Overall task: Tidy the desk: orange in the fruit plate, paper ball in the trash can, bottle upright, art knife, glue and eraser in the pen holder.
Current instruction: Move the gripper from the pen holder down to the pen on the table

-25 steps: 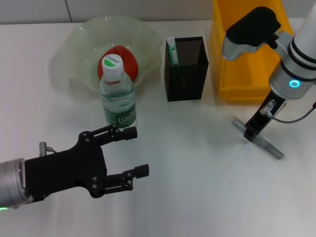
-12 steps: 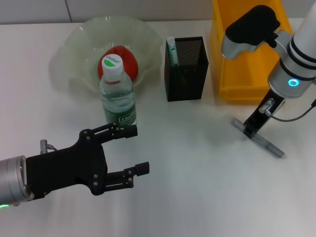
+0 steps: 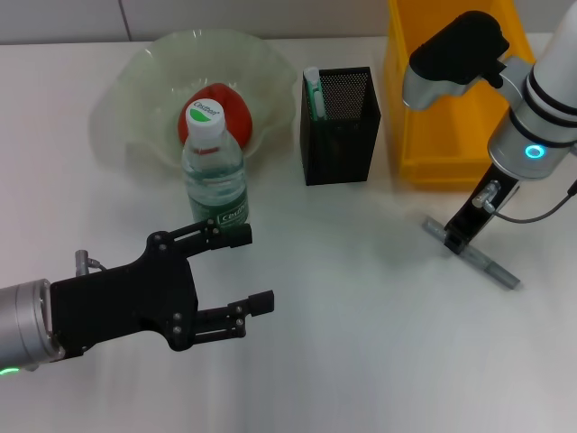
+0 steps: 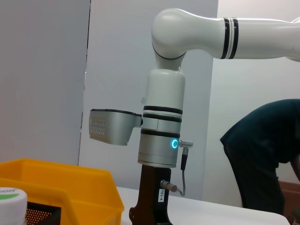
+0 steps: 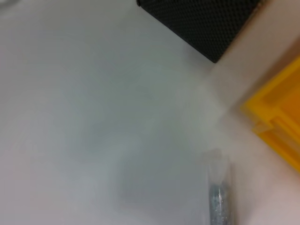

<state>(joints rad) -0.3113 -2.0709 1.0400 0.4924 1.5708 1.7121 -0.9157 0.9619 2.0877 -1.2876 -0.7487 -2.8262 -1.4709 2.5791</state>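
The clear bottle (image 3: 215,176) stands upright with its green-white cap, in front of the pale fruit plate (image 3: 135,72) that holds the reddish orange (image 3: 233,115). My left gripper (image 3: 251,269) is open and empty, just in front of the bottle. The grey art knife (image 3: 482,260) lies on the table at the right; it also shows in the right wrist view (image 5: 218,197). My right gripper (image 3: 456,240) is down on the knife, between its ends. The black mesh pen holder (image 3: 341,115) holds a green-white stick (image 3: 312,90). Paper ball and eraser are out of view.
The yellow bin (image 3: 442,108) stands right of the pen holder, close behind my right arm; it also shows in the left wrist view (image 4: 61,187) and in the right wrist view (image 5: 276,122). A person (image 4: 262,164) stands beyond the table.
My left gripper has crept slightly right, still open. My right gripper has barely shifted at the knife.
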